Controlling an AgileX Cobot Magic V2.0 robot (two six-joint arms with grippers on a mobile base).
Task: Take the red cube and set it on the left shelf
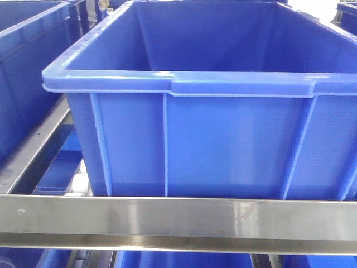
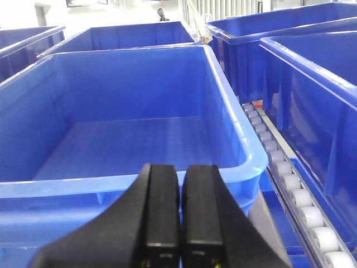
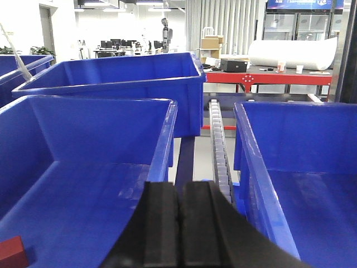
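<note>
Front view: we see a big blue crate (image 1: 206, 111) filling most of the pic, sitting on the left shelf (image 1: 178, 220), w/ the steel front rail running across just below the crate's base. White rollers (image 1: 80, 184) peek out at the crate's lower left corner, beside a slanted steel side rail (image 1: 36, 151). Another blue crate (image 1: 25, 61) stands to the left, apart from the big one. No gripper and no red cube in this view.

Left wrist view: we look over the left gripper (image 2: 179, 215), its two black fingers pressed together w/ only a thin seam between them and nothing held. It hangs at the near rim of an open blue bin (image 2: 128, 139), whose inside looks bare as far as we can see. To the right a roller track (image 2: 290, 184) runs back btw. this bin and a neighbouring blue bin (image 2: 312, 95). More blue bins sit behind.

Right wrist view: the right gripper (image 3: 179, 223) is also closed, fingers touching, holding nothing. It sits over the gap btw. two blue tubs. The red cube (image 3: 12, 252) lies on the floor of the left tub (image 3: 83, 184), at the bottom left corner of the pic, only partly in frame, well apart from the gripper. The right tub (image 3: 301, 162) is beside a strip of rollers (image 3: 219, 151). A red workbench (image 3: 268, 75) stands in the background.
</note>
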